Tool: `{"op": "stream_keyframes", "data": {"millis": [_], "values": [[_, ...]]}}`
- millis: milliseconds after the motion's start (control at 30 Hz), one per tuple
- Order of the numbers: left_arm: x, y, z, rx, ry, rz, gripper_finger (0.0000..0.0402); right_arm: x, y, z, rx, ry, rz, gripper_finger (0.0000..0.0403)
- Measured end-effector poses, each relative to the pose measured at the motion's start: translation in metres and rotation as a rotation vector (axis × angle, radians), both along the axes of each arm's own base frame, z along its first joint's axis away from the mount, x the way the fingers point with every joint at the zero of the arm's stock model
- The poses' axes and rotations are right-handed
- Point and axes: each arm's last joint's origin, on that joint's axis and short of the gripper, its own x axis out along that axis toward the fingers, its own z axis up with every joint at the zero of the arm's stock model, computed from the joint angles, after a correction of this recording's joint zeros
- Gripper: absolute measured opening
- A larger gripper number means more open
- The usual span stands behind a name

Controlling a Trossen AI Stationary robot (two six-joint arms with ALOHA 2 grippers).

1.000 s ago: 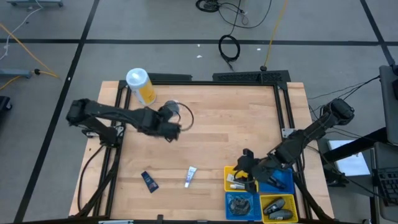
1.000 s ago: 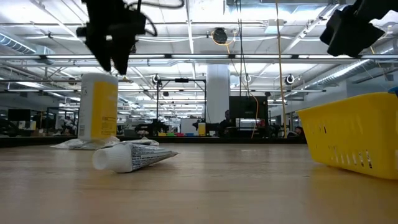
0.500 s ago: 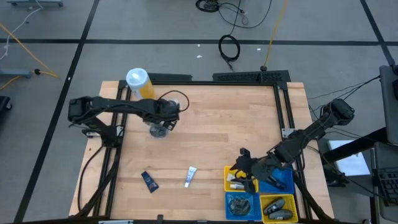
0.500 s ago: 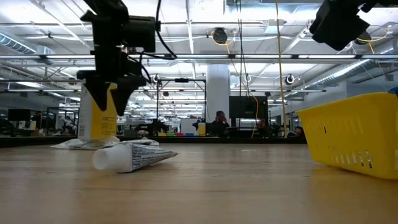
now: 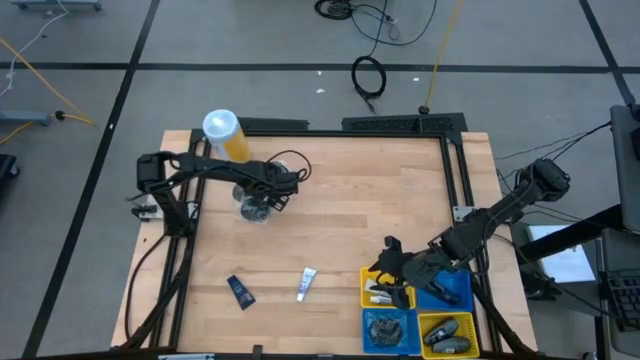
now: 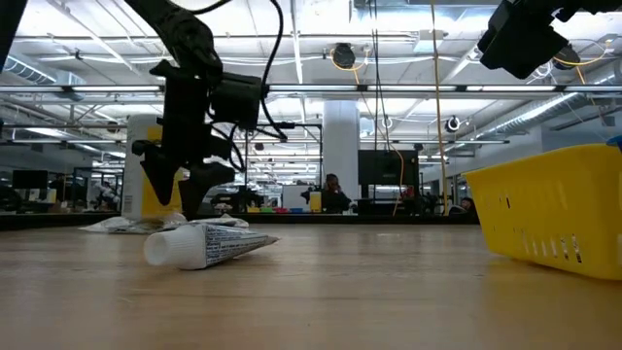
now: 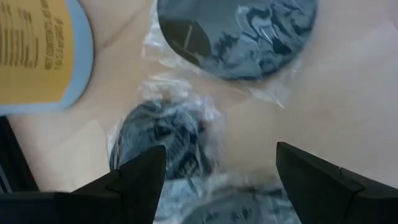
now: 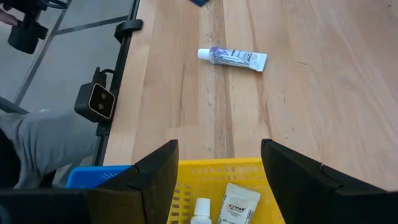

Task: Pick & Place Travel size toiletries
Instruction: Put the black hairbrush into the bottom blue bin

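Several round grey packets in clear wrap (image 5: pixel 253 208) lie on the table near its far left, next to the yellow canister (image 5: pixel 226 138). My left gripper (image 7: pixel 219 149) hangs open just above them, pointing steeply down, one finger on either side of a wrapped packet (image 7: pixel 163 142). In the low view my left gripper (image 6: pixel 177 199) stands a little above the tabletop. A white tube (image 5: pixel 305 284) and a dark blue tube (image 5: pixel 240 291) lie near the front edge. My right gripper (image 8: pixel 219 146) waits open above the yellow bin (image 8: pixel 214 169).
Yellow and blue bins (image 5: pixel 416 310) fill the near right corner; one yellow bin holds white tubes (image 8: pixel 239 204). The tall yellow canister (image 7: pixel 37 50) stands close beside the packets. Bare wood lies across the table's middle (image 5: pixel 370 200).
My left gripper has come down from high above the table toward the wrapped packets, swinging a little toward the far left, and has stayed open. The packets, hidden under it a second ago, now show beside its fingers.
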Motion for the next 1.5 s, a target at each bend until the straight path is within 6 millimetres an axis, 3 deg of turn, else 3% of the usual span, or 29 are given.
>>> {"op": "stream_keyframes", "data": {"millis": [100, 200, 667, 1100, 1500], "values": [[0.0, 0.003, -0.005, -0.007, 0.021, 0.006, 0.0286, 0.0, 0.0, 0.0, -0.005, -0.001, 0.004, 0.0221], [-0.001, 0.006, -0.006, -0.022, 0.026, 0.004, 0.0252, 0.0, 0.0, 0.0, -0.016, -0.004, 0.013, 0.0221], [0.003, 0.011, -0.006, -0.006, 0.002, -0.053, 0.0012, 0.0, 0.0, 0.0, -0.017, -0.004, 0.014, 0.0221], [0.005, 0.002, 0.001, -0.014, -0.039, -0.079, 0.0, 0.0, 0.0, 0.0, -0.015, -0.004, 0.014, 0.0221], [-0.01, -0.032, 0.065, 0.103, -0.208, -0.147, 0.0, 0.0, 0.0, 0.0, -0.019, -0.001, 0.015, 0.0221]]}}
